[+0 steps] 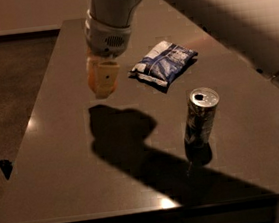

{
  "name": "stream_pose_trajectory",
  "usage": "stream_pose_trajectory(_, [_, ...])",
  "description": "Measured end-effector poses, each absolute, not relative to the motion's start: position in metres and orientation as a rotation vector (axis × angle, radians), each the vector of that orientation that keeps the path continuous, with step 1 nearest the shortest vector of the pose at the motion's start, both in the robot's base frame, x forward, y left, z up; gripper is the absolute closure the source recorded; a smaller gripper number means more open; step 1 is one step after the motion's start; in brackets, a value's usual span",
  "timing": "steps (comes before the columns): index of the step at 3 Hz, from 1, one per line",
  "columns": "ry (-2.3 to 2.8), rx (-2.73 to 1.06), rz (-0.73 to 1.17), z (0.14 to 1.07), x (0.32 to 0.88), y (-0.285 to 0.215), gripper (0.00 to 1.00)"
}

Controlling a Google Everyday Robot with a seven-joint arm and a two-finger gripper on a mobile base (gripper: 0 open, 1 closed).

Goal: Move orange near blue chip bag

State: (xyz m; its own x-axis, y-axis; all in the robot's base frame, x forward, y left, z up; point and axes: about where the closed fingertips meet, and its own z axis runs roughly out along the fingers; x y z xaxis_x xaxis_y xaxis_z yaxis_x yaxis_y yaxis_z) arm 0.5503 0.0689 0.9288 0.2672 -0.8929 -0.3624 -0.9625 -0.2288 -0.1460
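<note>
My gripper point(102, 85) hangs from the big white arm above the left middle of the dark table point(55, 163). It is shut on the orange point(90, 75), of which only an orange sliver shows on the left between the cream fingers point(106, 77). The gripper is held off the tabletop, and its shadow falls below it. The blue chip bag point(164, 64), dark blue with white markings, lies flat on the table just to the right of the gripper, a short gap away.
A silver-and-blue drink can point(201, 117) stands upright on the right part of the table, nearer than the bag. The white arm crosses the upper right of the view. The table's front edge runs along the bottom, and brown floor lies to the left.
</note>
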Motion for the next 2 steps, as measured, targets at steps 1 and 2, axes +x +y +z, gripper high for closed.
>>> stream_pose_trajectory(1, [1.790,-2.150,0.181,0.932,0.591,0.012,1.00])
stream_pose_trajectory(2, [1.880,-2.065,0.113,0.934,0.621,-0.043,1.00])
